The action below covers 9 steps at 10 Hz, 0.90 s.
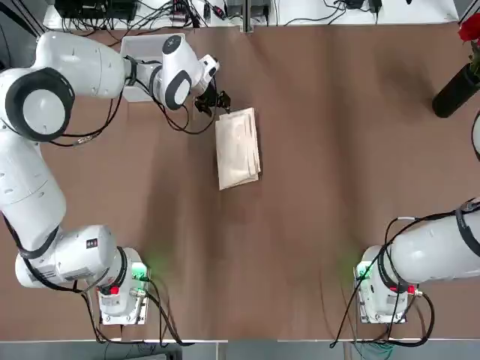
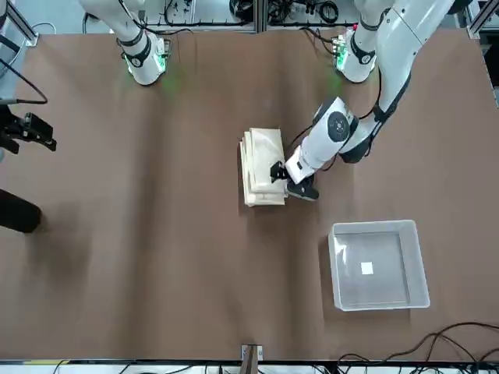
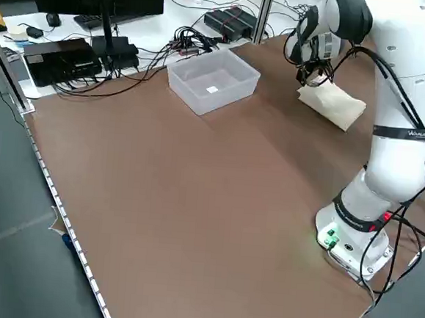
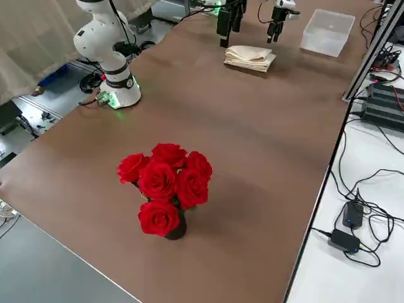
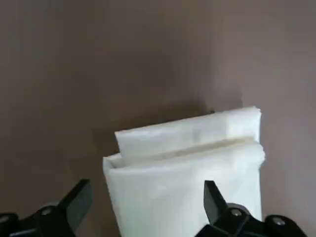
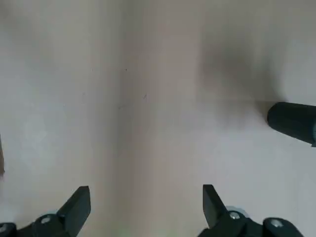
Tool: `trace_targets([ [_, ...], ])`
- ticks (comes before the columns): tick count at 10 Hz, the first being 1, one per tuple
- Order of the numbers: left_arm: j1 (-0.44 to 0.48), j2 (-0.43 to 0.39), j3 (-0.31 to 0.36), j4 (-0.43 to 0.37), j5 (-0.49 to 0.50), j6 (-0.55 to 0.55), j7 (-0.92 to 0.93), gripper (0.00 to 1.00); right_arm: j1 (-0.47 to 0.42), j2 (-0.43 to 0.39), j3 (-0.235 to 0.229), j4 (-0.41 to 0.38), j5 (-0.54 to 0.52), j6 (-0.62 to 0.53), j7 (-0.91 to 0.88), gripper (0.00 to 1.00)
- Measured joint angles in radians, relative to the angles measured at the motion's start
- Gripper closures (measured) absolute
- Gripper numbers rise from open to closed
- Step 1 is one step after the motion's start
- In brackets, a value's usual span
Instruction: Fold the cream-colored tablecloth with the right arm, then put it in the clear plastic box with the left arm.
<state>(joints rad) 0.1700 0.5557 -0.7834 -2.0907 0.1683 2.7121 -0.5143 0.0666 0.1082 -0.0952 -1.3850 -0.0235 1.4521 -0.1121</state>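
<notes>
Right now I see the left tool spread wide and holding nothing, poised at the far end of the cream-colored tablecloth, which lies folded in layers on the brown desk near its middle. The clear plastic box sits apart from the cloth, at the far left corner of the desk, with a small white label on its floor. The right tool is also wide open, over bare desk. Beyond the far edge I see cables and black electronics on a white bench. Only the right side view shows the red roses in full; from overhead they barely show at the edge.
</notes>
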Motion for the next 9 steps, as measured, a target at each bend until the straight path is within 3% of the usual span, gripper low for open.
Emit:
trace_targets([
  [2, -0.001, 0.000, 0.005, 0.014, -0.040, -0.015, 0.011, 0.00, 0.000, 0.000, -0.001, 0.000, -0.001, -0.002, -0.003, 0.00],
  [5, -0.039, -0.022, 0.039, 0.186, -0.238, -0.276, 0.087, 0.00, -0.001, 0.000, -0.005, 0.000, -0.004, -0.001, -0.008, 0.00],
  [6, -0.046, -0.049, 0.059, 0.209, -0.316, -0.316, 0.148, 0.00, -0.001, 0.000, -0.008, 0.000, -0.007, 0.000, -0.012, 0.00],
  [9, -0.094, -0.119, 0.162, 0.194, -0.555, -0.376, 0.341, 0.00, -0.001, 0.000, -0.009, 0.000, 0.004, 0.010, -0.013, 0.00],
])
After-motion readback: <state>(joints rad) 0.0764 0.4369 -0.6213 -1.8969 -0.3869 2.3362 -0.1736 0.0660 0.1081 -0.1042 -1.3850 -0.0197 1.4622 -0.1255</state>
